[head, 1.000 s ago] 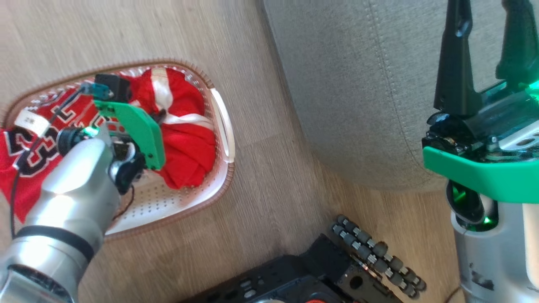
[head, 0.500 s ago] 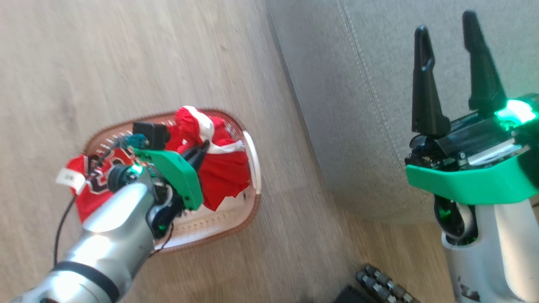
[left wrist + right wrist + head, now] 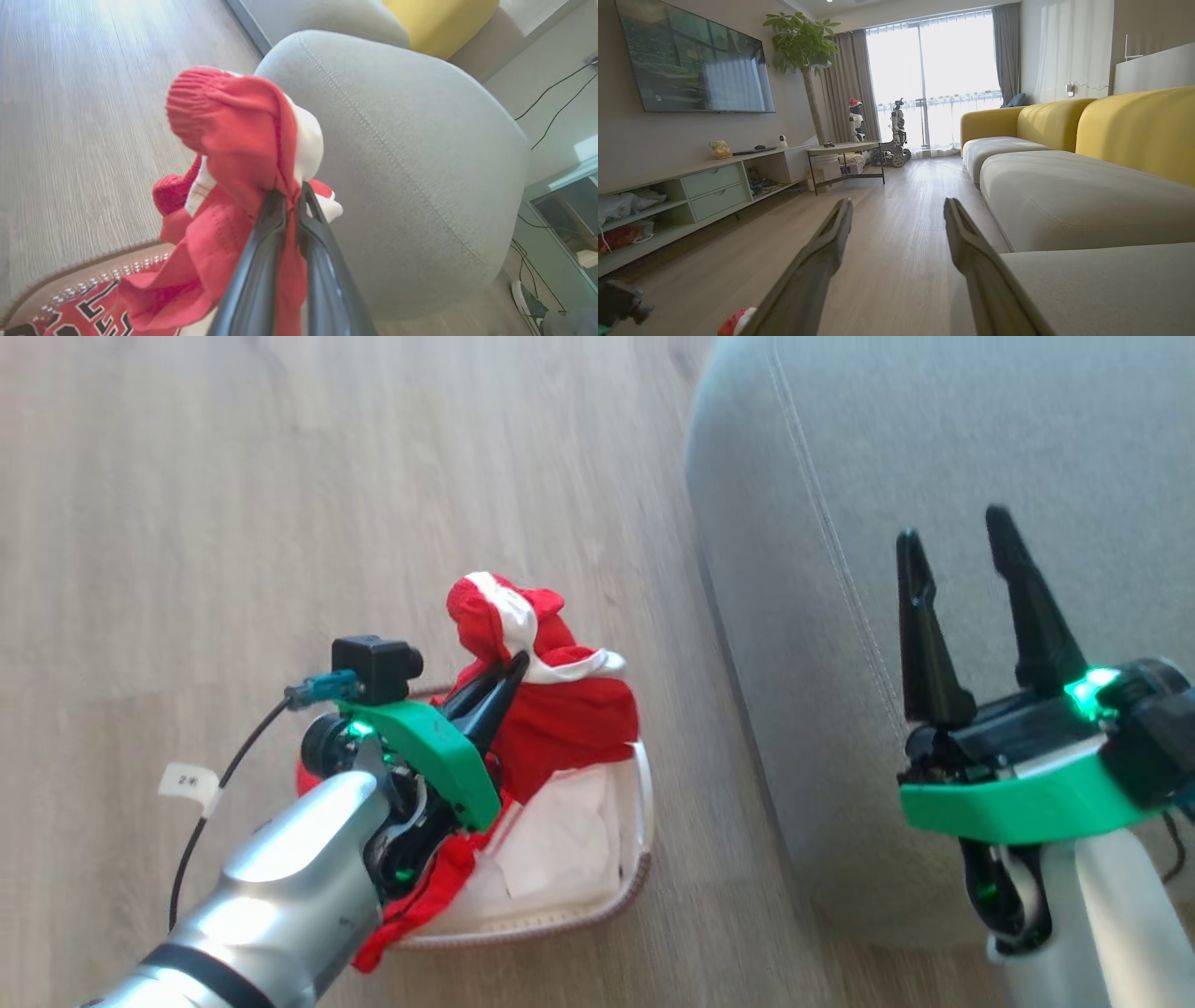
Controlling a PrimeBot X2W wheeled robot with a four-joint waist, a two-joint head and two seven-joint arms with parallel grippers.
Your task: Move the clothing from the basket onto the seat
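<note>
Red cloth is on the move. At lower left of the left wrist view, the bright red basketball jersey with black-and-white lettering (image 3: 70, 315) lies in the small oval cream-white perforated basket with a brown woven rim (image 3: 646, 803).

Next, the left gripper (image 3: 512, 663) has its two dark fingers pinched nearly together on a fold of the red garment with white trim (image 3: 569, 719). One second earlier this garment lay bunched in the basket under the lowered gripper. It is now raised: its top stands above the basket's far rim and its lower part hangs into the basket. The lift has uncovered a plain white garment (image 3: 560, 835) inside the basket. Note that the head camera has also shifted.

To the right, clothing has not yet reached the large grey-green upholstered seat cushion with stitched seam (image 3: 934, 448). The right gripper (image 3: 952, 527) hangs over the seat edge, fingers spread wide, holding nothing, as before.

Assessment: the first transfer is under way. The carry to the seat comes next, and two garments remain.
</note>
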